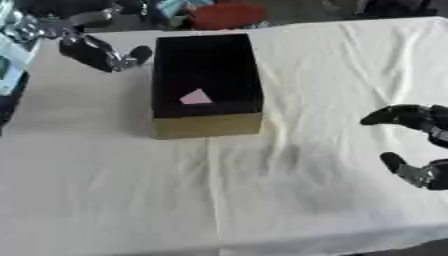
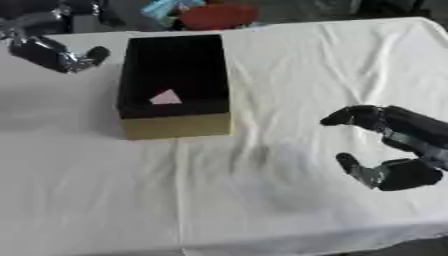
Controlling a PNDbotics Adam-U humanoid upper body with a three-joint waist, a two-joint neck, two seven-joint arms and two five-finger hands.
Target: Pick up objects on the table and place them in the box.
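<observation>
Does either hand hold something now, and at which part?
Nothing is held. The left hand beside the box and the right hand over the cloth are both empty.

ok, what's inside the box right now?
One small pink triangular piece lies on the dark floor of the box, toward its near end. The rest of the interior is too dark to make out.

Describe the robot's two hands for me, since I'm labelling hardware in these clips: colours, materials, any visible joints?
Both hands are mostly black with silver metal showing at the joints. The left hand has a glossy black shell, and its arm behind shows silver metallic segments. The right hand has bulky black casings and rounded black fingers, with silver parts near the lower one. No markings or cables are discernible.
</observation>
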